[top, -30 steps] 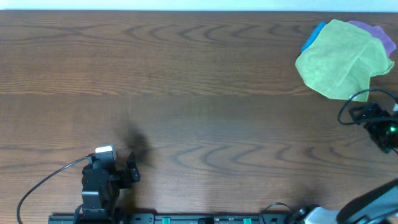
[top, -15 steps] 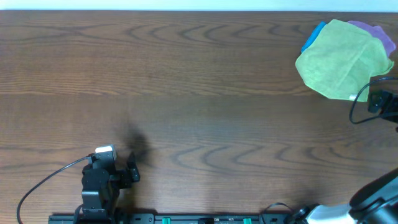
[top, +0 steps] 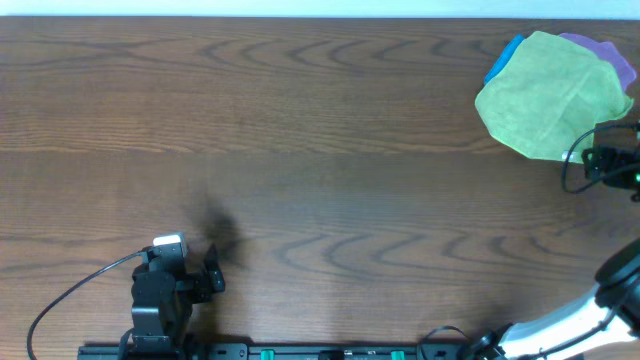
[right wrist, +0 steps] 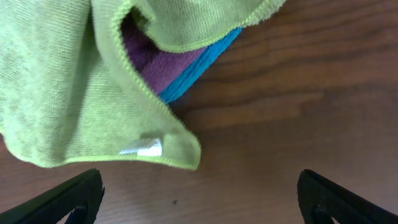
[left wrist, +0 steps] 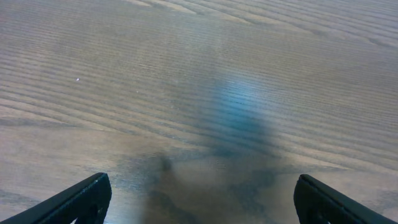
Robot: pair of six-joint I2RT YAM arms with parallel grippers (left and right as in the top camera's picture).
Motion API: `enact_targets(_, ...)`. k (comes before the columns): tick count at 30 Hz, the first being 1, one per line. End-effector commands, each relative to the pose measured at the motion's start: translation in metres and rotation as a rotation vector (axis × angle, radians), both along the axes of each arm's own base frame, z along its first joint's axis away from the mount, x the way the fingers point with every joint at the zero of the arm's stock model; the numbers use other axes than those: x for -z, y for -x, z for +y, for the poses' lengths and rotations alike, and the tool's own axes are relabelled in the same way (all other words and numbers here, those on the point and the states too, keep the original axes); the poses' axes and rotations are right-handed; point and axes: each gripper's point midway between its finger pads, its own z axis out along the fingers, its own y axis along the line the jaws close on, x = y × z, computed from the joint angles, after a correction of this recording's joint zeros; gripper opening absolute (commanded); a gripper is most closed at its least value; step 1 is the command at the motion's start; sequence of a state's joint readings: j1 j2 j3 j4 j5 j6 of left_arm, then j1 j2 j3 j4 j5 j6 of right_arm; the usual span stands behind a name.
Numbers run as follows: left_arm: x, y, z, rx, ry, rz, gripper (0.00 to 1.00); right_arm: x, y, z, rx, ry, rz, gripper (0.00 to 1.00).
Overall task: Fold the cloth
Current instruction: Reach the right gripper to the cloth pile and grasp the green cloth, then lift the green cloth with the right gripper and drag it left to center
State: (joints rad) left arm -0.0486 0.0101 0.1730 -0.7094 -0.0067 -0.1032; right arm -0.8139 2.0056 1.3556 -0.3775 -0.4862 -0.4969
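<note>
Left claw: your left claw (left wrist: 202, 208) sits at the near left of the counter. Its fingers are spread wide with only bare wood between them, and it holds nothing.
Counter: dark wood grain (top: 300, 150).
Cloth: the green cloth (top: 548, 95) lies crumpled at the far right, on top of a purple cloth (right wrist: 163, 59) and a blue cloth (right wrist: 202, 68). A white tag (right wrist: 142, 148) shows at one corner.
Right claw: your right claw (right wrist: 202, 202) gapes wide just beside that tagged corner, gripping nothing.

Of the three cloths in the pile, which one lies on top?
The green cloth. It covers the purple cloth and the blue cloth, which show only at its edges.
</note>
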Motion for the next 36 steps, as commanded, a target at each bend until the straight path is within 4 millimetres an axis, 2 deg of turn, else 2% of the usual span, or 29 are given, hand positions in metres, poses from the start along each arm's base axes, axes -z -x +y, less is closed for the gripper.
enact_targets(1,0.008,0.003,0.0,0.011,-0.012,0.025,0.95,0.007,-0.017,0.005,-0.091,-0.001,-0.009,0.99)
enact_targets(7,0.008,0.003,0.0,0.012,-0.013,0.025,0.95,0.033,-0.042,0.013,-0.16,-0.037,0.038,0.99)
enact_targets(9,0.008,0.003,0.0,0.011,-0.012,0.025,0.95,0.037,-0.048,0.016,-0.173,-0.047,0.048,0.95)
enact_targets(12,0.008,0.003,0.0,0.012,-0.013,0.025,0.95,0.047,-0.051,0.022,-0.188,-0.065,0.067,0.79)
enact_targets(14,0.008,0.003,0.0,0.011,-0.012,0.025,0.95,0.056,-0.046,0.026,-0.186,-0.088,0.099,0.69)
enact_targets(16,0.008,0.003,0.0,0.012,-0.013,0.025,0.95,0.06,-0.04,0.027,-0.178,-0.095,0.132,0.52)
enact_targets(17,0.008,0.003,0.0,0.012,-0.013,0.025,0.95,0.062,-0.038,0.028,-0.175,-0.099,0.144,0.39)
enact_targets(18,0.008,0.003,0.0,0.012,-0.013,0.025,0.95,0.062,-0.037,0.028,-0.171,-0.102,0.151,0.11)
enact_targets(19,0.008,0.003,0.0,0.012,-0.013,0.025,0.95,0.063,-0.035,0.027,-0.149,-0.109,0.161,0.01)
enact_targets(24,0.008,0.003,0.0,0.011,-0.012,0.025,0.95,0.062,-0.029,0.03,-0.102,-0.152,0.211,0.01)
enact_targets(26,0.008,0.003,0.0,0.012,-0.013,0.025,0.95,0.05,-0.028,0.035,-0.08,-0.188,0.232,0.01)
enact_targets(29,0.008,0.003,0.0,0.012,-0.013,0.025,0.95,0.013,-0.027,0.048,-0.098,-0.212,0.265,0.01)
enact_targets(31,0.008,0.003,0.0,0.011,-0.012,0.025,0.95,-0.025,-0.027,0.062,-0.121,-0.21,0.282,0.01)
enact_targets(33,0.008,0.003,0.0,0.012,-0.013,0.025,0.95,-0.079,-0.031,0.082,-0.135,-0.2,0.265,0.02)
enact_targets(36,0.008,0.003,0.0,0.012,-0.013,0.025,0.95,-0.152,-0.048,0.106,-0.081,-0.189,0.166,0.02)
